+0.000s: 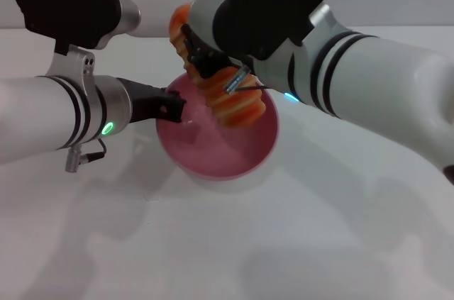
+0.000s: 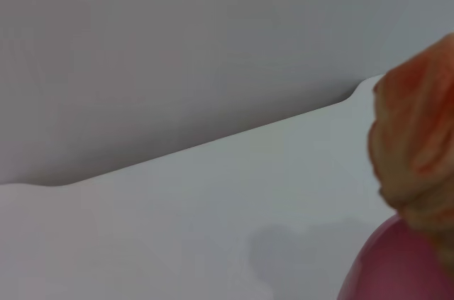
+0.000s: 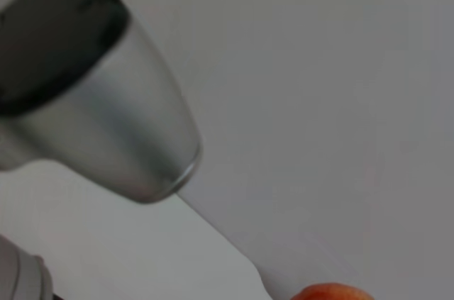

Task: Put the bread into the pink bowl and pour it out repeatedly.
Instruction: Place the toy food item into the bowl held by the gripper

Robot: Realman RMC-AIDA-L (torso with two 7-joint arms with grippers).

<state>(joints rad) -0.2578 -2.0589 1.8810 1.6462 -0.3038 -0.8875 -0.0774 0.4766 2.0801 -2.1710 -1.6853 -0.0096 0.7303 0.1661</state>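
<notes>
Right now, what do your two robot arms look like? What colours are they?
Both arms are white and round, with black bands near the wrists. The left arm has a small green ring light, a black box on top and a black left gripper. The right arm has a small blue light, a thin black cable and a black right gripper.

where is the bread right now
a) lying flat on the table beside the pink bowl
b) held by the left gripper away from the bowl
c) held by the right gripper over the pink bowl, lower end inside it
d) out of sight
c: in the head view the right gripper clamps the bread steeply tilted, its lower end inside the pink bowl, while the left gripper grips the bowl's rim.
</notes>
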